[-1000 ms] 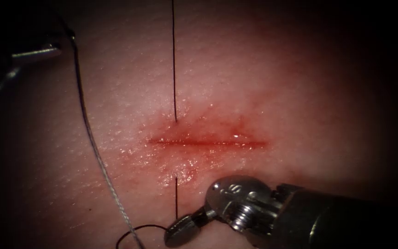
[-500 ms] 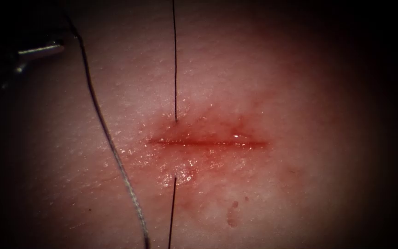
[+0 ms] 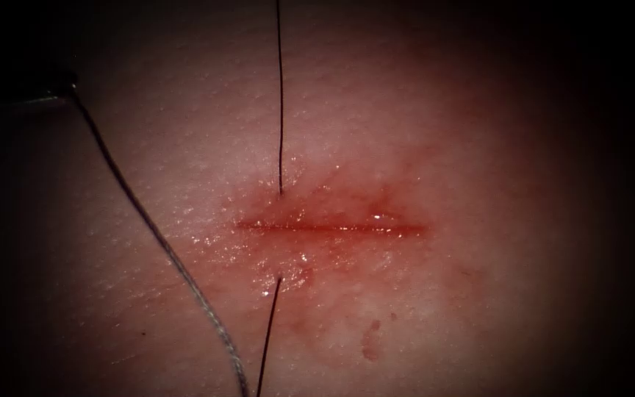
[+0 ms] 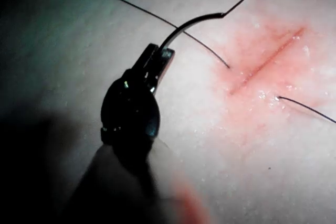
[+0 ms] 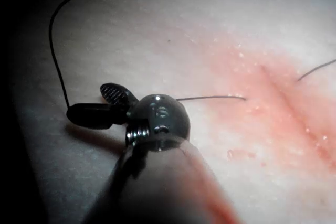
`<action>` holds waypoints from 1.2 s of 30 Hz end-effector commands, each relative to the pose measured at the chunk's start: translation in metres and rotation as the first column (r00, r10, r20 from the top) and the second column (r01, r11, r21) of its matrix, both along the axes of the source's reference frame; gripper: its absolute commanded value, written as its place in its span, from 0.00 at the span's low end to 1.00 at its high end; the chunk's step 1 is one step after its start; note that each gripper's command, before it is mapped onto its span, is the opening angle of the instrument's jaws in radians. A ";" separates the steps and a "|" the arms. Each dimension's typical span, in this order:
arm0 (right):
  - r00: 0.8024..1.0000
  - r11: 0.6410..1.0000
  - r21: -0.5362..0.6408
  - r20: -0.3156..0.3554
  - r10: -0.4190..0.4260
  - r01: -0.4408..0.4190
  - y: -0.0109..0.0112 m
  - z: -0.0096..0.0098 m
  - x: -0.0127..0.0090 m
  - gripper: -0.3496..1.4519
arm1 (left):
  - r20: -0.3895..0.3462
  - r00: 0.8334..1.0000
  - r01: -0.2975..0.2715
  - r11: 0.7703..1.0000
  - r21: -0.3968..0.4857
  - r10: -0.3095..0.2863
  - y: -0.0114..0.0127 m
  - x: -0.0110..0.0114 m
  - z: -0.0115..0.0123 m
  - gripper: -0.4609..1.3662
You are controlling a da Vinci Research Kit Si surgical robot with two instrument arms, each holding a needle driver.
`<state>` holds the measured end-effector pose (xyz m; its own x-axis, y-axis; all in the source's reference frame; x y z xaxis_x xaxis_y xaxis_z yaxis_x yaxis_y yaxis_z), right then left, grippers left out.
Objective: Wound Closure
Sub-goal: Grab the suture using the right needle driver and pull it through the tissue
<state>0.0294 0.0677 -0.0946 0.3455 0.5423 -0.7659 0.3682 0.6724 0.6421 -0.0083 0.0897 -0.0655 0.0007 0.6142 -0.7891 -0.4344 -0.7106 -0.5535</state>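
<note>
The right tool (image 5: 92, 106) has its jaws apart with the thread (image 5: 55, 66) running beside the lower jaw, and it grips nothing on the near side of the cut (image 3: 332, 228). The thread (image 3: 281, 110) passes under the tissue (image 3: 479, 147), entering on the far side of the cut and coming out on the near side. At the far left, the left tool (image 4: 157, 64) is closed on the needle (image 4: 186, 27), which is out of the tissue, gripped low on its curve with the thread end above.
</note>
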 end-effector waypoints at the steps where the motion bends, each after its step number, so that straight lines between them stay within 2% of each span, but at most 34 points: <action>1: 1.000 0.999 -0.030 -0.001 0.025 -0.025 0.0009 0.0000 -0.0010 0.90 | 0.018 0.999 -0.034 0.999 -0.011 0.034 -0.0001 0.0001 -0.0001 0.06; 5: 0.997 0.991 -0.109 -0.001 0.076 -0.075 0.0037 -0.0002 -0.0032 0.96 | 0.025 0.997 -0.070 0.997 -0.042 0.071 -0.0004 0.0005 -0.0004 0.06; 9: 0.995 0.975 -0.197 -0.019 0.098 -0.100 0.0059 -0.0002 -0.0051 0.91 | 0.032 0.994 -0.098 0.993 -0.064 0.100 -0.0006 0.0011 -0.0006 0.06; 13: 0.992 0.954 -0.272 -0.020 0.126 -0.126 0.0078 0.0007 -0.0055 0.90 | 0.037 0.992 -0.119 0.990 -0.081 0.122 -0.0008 0.0012 -0.0007 0.06; 17: 0.990 0.941 -0.309 -0.006 0.143 -0.138 0.0086 0.0021 -0.0052 0.91 | 0.037 0.991 -0.127 0.988 -0.092 0.131 -0.0008 0.0010 -0.0007 0.06; 22: 0.988 0.919 -0.375 0.039 0.147 -0.122 0.0096 0.0058 -0.0044 0.92 | 0.045 0.987 -0.149 0.983 -0.104 0.154 -0.0012 0.0005 -0.0009 0.06; 30: 0.985 0.871 -0.479 0.065 0.159 -0.109 0.0089 0.0102 -0.0021 0.91 | 0.045 0.986 -0.153 0.982 -0.110 0.159 -0.0014 0.0003 -0.0010 0.06; 36: 0.982 0.839 -0.532 0.067 0.176 -0.114 0.0092 0.0119 -0.0004 0.89 | 0.040 0.988 -0.145 0.983 -0.110 0.150 -0.0014 0.0002 -0.0010 0.06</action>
